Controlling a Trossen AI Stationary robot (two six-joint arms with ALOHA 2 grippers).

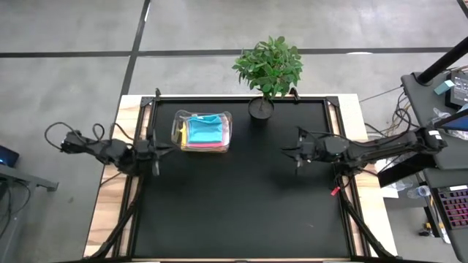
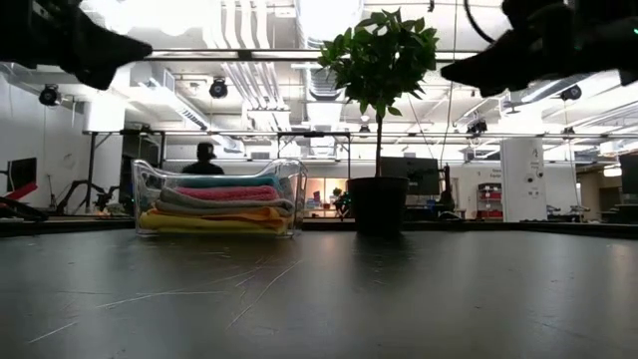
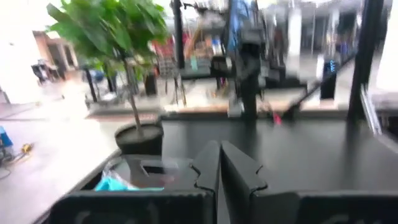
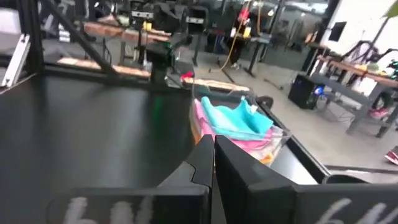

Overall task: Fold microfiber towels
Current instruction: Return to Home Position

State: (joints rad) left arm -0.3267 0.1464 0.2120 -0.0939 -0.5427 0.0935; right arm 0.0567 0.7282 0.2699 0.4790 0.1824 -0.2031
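Far left on the black tabletop [image 1: 241, 212], folded colourful cloth towels [image 1: 204, 130] fill a clear plastic box [image 1: 178, 117]. Left pincer [image 1: 164, 149] and right pincer [image 1: 289, 152] are together, empty; swinging wide could bump it.

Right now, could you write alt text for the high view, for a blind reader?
A clear plastic box holds folded towels, the teal towel on top, near the far edge of a black table, beside a potted plant. The left gripper and the right gripper hover at the table's left and right sides, holding nothing.
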